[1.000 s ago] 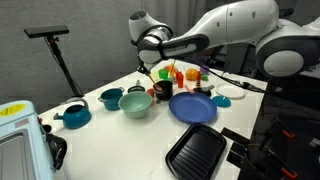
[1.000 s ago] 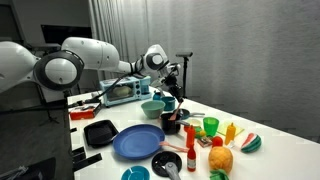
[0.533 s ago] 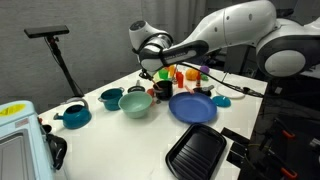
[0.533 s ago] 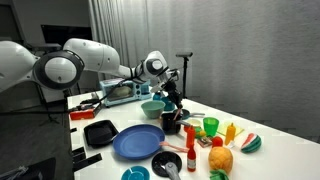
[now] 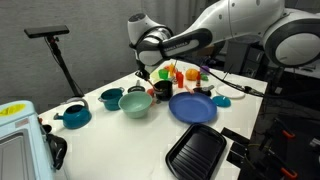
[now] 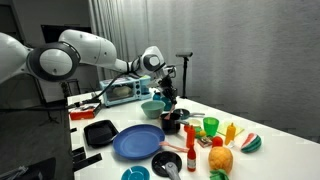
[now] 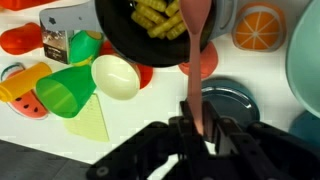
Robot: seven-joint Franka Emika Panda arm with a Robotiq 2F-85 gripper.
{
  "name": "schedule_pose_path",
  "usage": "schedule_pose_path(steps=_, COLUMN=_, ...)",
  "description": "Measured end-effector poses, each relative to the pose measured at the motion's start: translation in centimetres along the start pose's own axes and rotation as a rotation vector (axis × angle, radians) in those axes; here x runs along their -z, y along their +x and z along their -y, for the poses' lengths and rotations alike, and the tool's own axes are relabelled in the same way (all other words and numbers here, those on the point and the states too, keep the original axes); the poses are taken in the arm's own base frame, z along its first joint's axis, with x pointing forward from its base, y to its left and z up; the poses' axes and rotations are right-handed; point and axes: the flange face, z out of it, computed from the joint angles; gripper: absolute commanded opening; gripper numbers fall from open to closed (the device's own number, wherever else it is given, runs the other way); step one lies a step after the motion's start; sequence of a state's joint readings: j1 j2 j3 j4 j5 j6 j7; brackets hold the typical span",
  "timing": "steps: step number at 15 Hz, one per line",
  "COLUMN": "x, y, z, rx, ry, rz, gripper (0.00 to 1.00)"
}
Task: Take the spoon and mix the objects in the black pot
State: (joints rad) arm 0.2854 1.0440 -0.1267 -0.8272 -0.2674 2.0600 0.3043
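Note:
The small black pot (image 7: 140, 35) sits at the top of the wrist view with yellow-green pieces (image 7: 158, 15) inside. It also shows in both exterior views (image 5: 162, 90) (image 6: 171, 123). My gripper (image 7: 195, 128) is shut on the handle of a pink spoon (image 7: 195, 90). The spoon runs from the jaws up over the pot's rim, with its far end among the pieces. In the exterior views the gripper (image 5: 150, 73) (image 6: 167, 97) hangs just above the pot, pointing down.
A blue plate (image 5: 192, 107) (image 6: 137, 143) lies beside the pot. A black grill pan (image 5: 196, 152), a teal bowl (image 5: 135, 103) and teal pots (image 5: 110, 98) stand nearby. Next to the pot are a green cup (image 7: 70, 92), a small cream bowl (image 7: 115, 76), an orange slice (image 7: 262, 25) and a teal lid (image 7: 228, 100).
The wrist has shifted slightly above the pot with the spoon still held. Nothing else on the table has moved.

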Motion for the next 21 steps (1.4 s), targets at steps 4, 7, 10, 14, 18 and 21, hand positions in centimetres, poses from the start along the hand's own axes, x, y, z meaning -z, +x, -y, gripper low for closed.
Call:
schedule_pose_path(steps=4, x=0.8, y=0.4, z=-0.9, rx=-0.039, ry=0.009, rz=-0.035, gripper=0.04)
schedule_pose_path(steps=7, x=0.1, y=0.5, z=-2.1, rx=-0.072, ry=-0.009, rz=-0.075, gripper=0.04)
schedule_pose_path(steps=10, x=-1.0, y=0.4, z=-3.8, rx=-0.100, ry=-0.042, rz=-0.116, gripper=0.04)
schedule_pose_path(steps=14, x=-1.6, y=-0.5, z=-5.9, rx=-0.128, ry=-0.073, rz=-0.137, gripper=0.04)
schedule_pose_path(steps=18, x=-1.3, y=-2.5, z=-7.1, rx=-0.119, ry=-0.068, rz=-0.124, gripper=0.04)
schedule_pose_path(steps=21, x=-0.8, y=-4.5, z=-6.8, rx=-0.110, ry=-0.042, rz=-0.097, gripper=0.04)
